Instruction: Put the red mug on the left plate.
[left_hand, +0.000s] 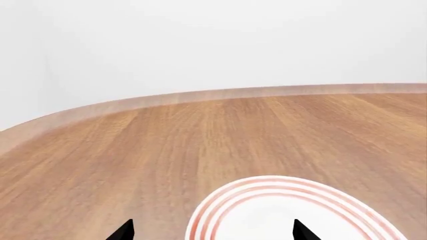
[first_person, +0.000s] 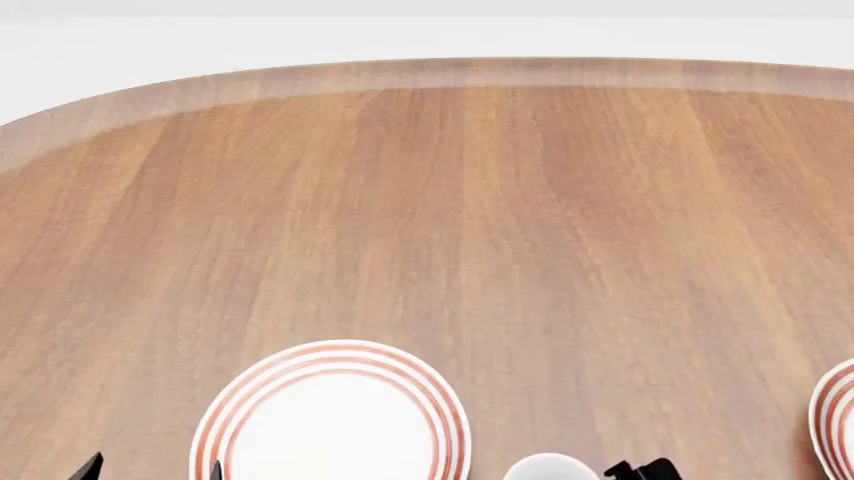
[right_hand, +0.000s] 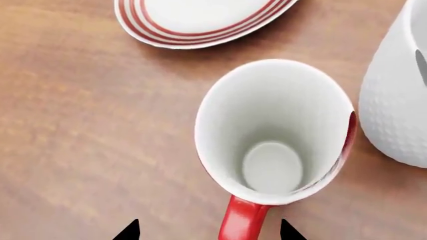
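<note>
The red mug (right_hand: 273, 135) stands upright on the wooden table, seen from above with its white inside showing. Its red handle (right_hand: 241, 222) lies between the spread fingertips of my right gripper (right_hand: 209, 231), which is open and not closed on it. In the head view another mug's white rim (first_person: 550, 468) peeps in at the bottom edge beside the right gripper (first_person: 641, 470). The left plate (first_person: 254, 400), white with red rings, lies just left of the mug. My left gripper (left_hand: 213, 232) is open over that plate's rim (left_hand: 220, 200), holding nothing.
A larger white textured mug (right_hand: 397, 100) stands close beside the red mug. A second ringed plate (first_person: 838, 420) is cut off at the head view's right edge. The table's curved far edge (first_person: 441, 72) runs along the back.
</note>
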